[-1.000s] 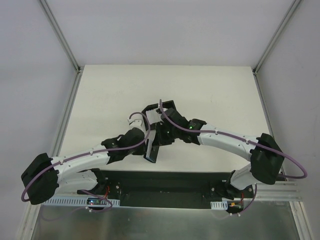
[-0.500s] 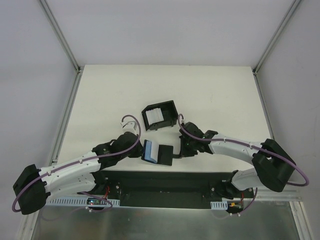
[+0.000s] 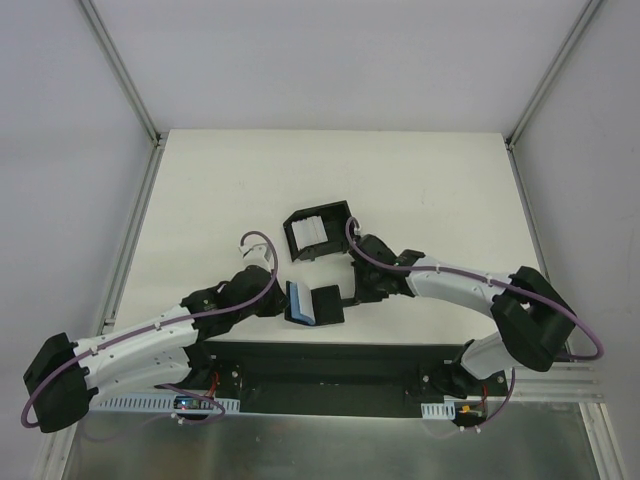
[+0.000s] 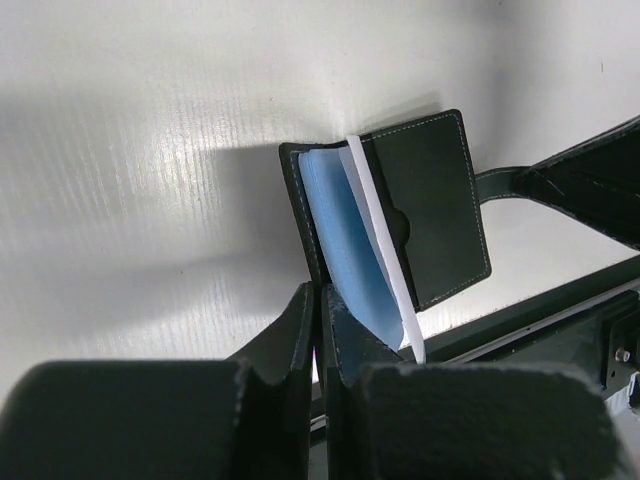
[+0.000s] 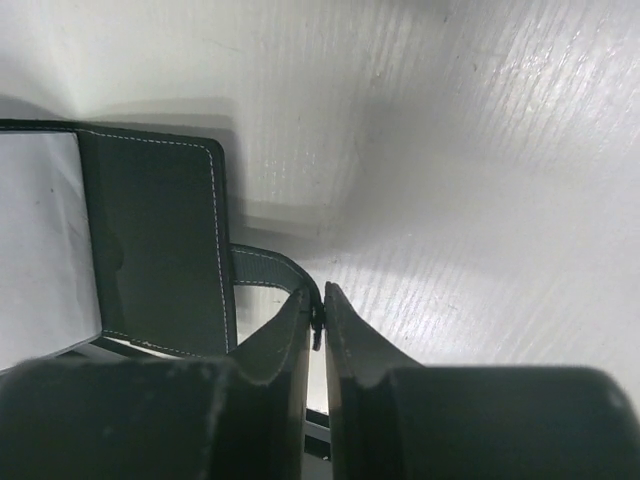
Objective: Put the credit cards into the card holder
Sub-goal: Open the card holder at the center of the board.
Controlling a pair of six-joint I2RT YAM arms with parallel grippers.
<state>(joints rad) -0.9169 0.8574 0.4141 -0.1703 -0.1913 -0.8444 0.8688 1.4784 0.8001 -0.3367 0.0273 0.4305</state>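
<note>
The card holder (image 3: 325, 304) lies open near the table's front edge, showing blue lining (image 4: 345, 235) and a white leaf standing up beside its black pocket. My left gripper (image 3: 282, 300) (image 4: 322, 296) is shut on the holder's left cover. My right gripper (image 3: 352, 291) (image 5: 318, 318) pinches the end of the snap tab (image 5: 262, 266), the jaws almost touching. Pale credit cards (image 3: 311, 233) stand in the black box (image 3: 340, 215) just behind. The right wrist view shows the leaf's white face (image 5: 40, 235) beside the pocket (image 5: 160, 245).
The black mounting rail (image 3: 330, 372) runs along the table's near edge right below the holder. White table surface (image 3: 420, 185) stretches behind and to both sides of the box. Metal frame posts (image 3: 140, 215) border the table.
A second ago the holder was already at the front edge; the right gripper has come down since. In the last half second the right gripper slid left and the holder narrowed.
</note>
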